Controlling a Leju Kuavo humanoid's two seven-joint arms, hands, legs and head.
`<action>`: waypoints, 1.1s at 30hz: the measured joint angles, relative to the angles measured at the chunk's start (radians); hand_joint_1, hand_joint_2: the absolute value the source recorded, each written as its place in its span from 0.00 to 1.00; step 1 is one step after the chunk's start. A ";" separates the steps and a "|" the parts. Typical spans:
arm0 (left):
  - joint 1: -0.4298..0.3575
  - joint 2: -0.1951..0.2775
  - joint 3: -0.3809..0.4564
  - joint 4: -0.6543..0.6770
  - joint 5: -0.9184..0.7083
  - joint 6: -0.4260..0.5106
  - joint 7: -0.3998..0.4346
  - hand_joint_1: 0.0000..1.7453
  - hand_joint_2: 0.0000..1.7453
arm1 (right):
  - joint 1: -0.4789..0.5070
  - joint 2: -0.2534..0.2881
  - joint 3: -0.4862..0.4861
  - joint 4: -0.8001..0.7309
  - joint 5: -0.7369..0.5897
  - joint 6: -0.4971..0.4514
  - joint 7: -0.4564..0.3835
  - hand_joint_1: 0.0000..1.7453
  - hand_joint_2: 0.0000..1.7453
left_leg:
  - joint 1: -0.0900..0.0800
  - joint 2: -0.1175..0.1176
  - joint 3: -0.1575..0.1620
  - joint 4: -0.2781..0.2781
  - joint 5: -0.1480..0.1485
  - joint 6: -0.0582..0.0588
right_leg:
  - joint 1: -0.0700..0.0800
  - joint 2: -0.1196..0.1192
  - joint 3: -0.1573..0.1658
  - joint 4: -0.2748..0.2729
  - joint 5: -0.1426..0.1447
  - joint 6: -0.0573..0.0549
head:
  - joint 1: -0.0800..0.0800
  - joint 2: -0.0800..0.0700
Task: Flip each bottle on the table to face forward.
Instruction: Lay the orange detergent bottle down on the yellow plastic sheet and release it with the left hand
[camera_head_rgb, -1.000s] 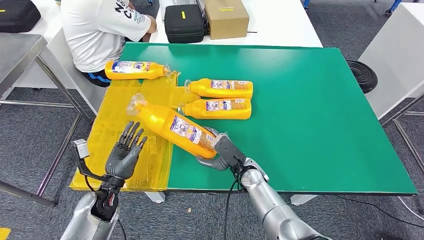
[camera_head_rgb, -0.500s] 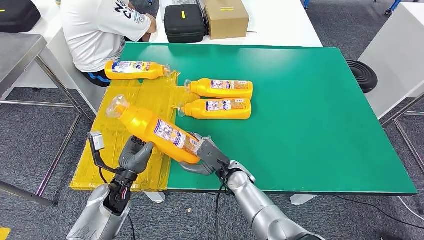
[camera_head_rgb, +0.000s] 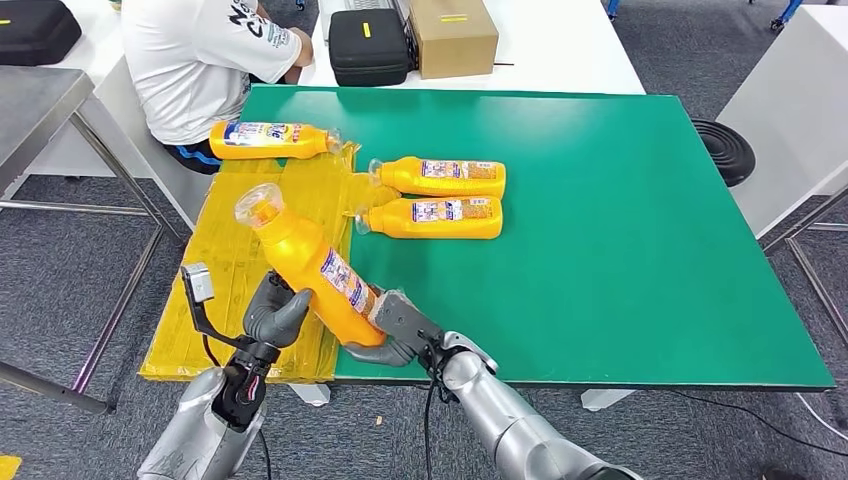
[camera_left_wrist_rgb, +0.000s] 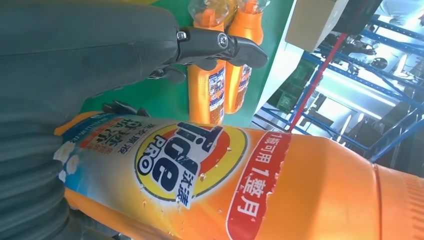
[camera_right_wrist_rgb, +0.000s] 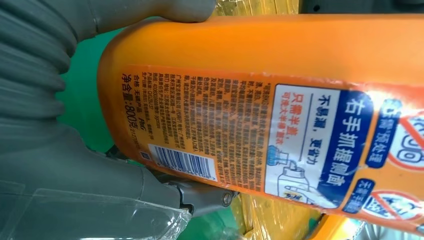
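The right hand (camera_head_rgb: 385, 325) grips the base of a tilted orange bottle (camera_head_rgb: 305, 258), raised above the near-left corner of the green table (camera_head_rgb: 640, 230), over the yellow sheet (camera_head_rgb: 225, 290). The left hand (camera_head_rgb: 272, 312) presses its side, fingers curled around it. Two bottles (camera_head_rgb: 440, 196) lie side by side near the table's left edge; another (camera_head_rgb: 270, 140) lies at the far-left corner.

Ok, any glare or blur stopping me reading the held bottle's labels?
Right wrist view: back label sharp, barcode legible. Left wrist view: front logo sharp, background blown out by bright lights. Head view: held bottle evenly lit, its print too small to read.
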 joint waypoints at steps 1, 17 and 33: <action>0.000 0.000 -0.001 0.000 0.000 0.000 0.000 0.00 1.00 | 0.000 0.000 0.001 0.002 0.000 0.000 0.000 1.00 1.00 | 0.000 0.000 0.000 0.000 0.000 0.000 | 0.000 0.000 0.000 0.000 0.000 0.000 | 0.000 0.000; -0.003 0.000 -0.007 0.005 0.035 -0.035 -0.023 0.00 1.00 | -0.003 -0.003 -0.004 0.025 -0.087 0.010 -0.009 1.00 1.00 | 0.000 0.000 0.000 0.000 0.000 0.000 | 0.000 0.000 0.000 0.000 0.000 0.000 | 0.000 0.000; 0.015 0.004 0.024 0.001 0.060 -0.021 -0.034 0.00 1.00 | 0.012 -0.041 -0.086 -0.018 -0.185 0.021 -0.036 1.00 1.00 | 0.000 0.000 0.000 0.000 0.000 0.000 | 0.000 0.000 0.000 0.000 0.000 0.000 | 0.000 0.000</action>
